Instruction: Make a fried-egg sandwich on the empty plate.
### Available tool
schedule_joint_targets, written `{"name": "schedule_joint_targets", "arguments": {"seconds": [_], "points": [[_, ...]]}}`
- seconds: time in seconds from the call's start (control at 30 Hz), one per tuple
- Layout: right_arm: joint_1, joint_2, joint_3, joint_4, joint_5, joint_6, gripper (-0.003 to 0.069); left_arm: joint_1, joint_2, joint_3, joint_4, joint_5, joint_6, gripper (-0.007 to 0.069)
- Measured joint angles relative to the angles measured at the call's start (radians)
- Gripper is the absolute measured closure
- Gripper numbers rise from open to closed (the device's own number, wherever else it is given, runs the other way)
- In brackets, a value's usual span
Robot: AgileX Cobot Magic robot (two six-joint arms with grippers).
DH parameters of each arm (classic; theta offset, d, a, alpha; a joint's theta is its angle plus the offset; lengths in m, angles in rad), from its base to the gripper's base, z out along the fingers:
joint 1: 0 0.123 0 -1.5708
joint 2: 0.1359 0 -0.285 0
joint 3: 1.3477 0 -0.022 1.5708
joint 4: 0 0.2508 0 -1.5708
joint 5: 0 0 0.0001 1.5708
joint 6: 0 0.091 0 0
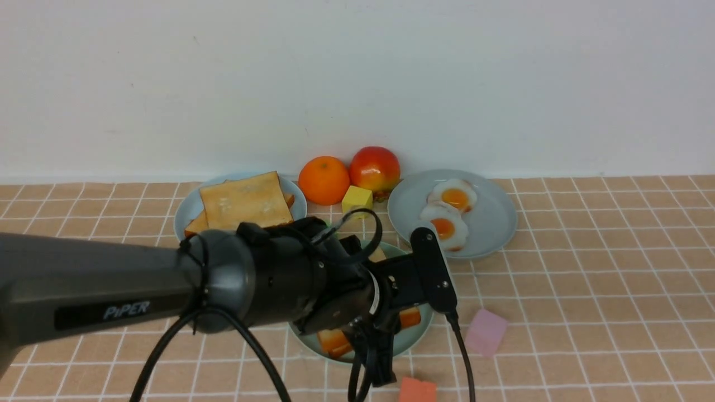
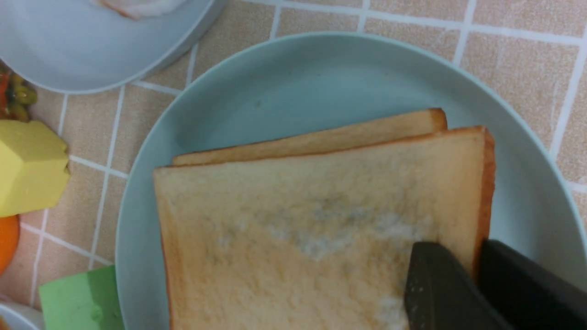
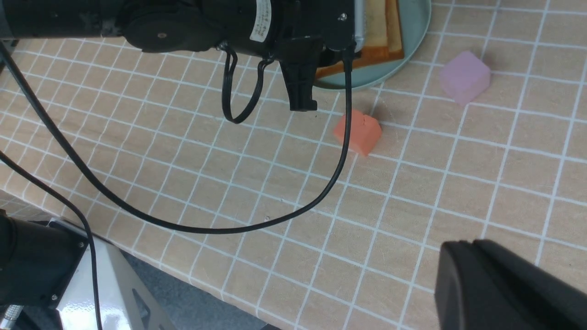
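I'm gripping the top toast slice (image 2: 321, 220) on the green plate (image 2: 321, 68) with the left end effector (image 2: 463, 266); the right end effector (image 3: 474, 247) is hovering closed.

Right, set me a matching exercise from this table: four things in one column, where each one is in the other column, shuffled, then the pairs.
Things:
1. fried eggs
2. pink cube
3. top toast slice
4. yellow block

Places:
A. just in front of the orange and the apple
B. gripped at one edge in the jaws of the left gripper
C. on the right-hand grey-blue plate
D. on the tablecloth, right of the mint-green plate

Pairs: 1-C, 2-D, 3-B, 4-A.
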Motion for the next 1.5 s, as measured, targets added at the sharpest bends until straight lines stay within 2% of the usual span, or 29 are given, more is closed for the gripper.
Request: {"name": "schedule_joint_targets", "arguments": {"seconds": [0.4, 0.73, 0.87, 1.0, 1.07, 1.1, 1.13, 1.2, 1.37, 1.47, 1.5], "points": [[0.0, 0.0, 0.0, 0.0, 0.0, 0.0, 0.0617, 0.0, 0.0, 0.0, -0.051, -0.021, 0.0, 0.0317], [0.0, -0.001, 0.0, -0.004, 0.0, 0.0, 0.0617, -0.005, -0.082, 0.0, -0.119, -0.008, 0.0, 0.0302], [0.0, -0.004, -0.01, -0.065, 0.0, -0.006, 0.0616, -0.023, -0.182, 0.0, -0.168, 0.037, 0.0, 0.0305], [0.0, -0.016, -0.059, -0.188, 0.0, 0.019, 0.0616, -0.066, -0.377, 0.0, -0.24, 0.062, -0.068, 0.0361], [0.0, -0.032, -0.072, -0.245, 0.0, 0.037, 0.0616, -0.081, -0.526, 0.001, -0.298, 0.077, -0.155, 0.0452], [0.0, -0.042, -0.072, -0.268, 0.0, 0.04, 0.0616, -0.082, -0.595, 0.008, -0.316, 0.082, -0.196, 0.0527], [0.0, -0.046, -0.072, -0.271, 0.0, 0.04, 0.0616, -0.082, -0.607, 0.013, -0.317, 0.082, -0.201, 0.0538], [0.0, -0.076, -0.071, -0.307, 0.0, 0.044, 0.0616, -0.082, -0.753, 0.066, -0.328, 0.069, -0.237, 0.0636], [0.0, -0.195, -0.036, -0.361, 0.001, 0.052, 0.0616, -0.082, -1.037, 0.271, -0.373, -0.003, -0.301, 0.0638], [0.0, -0.339, 0.039, -0.413, 0.001, 0.062, 0.0623, -0.082, -1.271, 0.521, -0.397, -0.105, -0.344, 0.0638], [0.0, -0.347, 0.049, -0.416, 0.001, 0.064, 0.0624, -0.082, -1.295, 0.535, -0.397, -0.119, -0.346, 0.0638]]}}
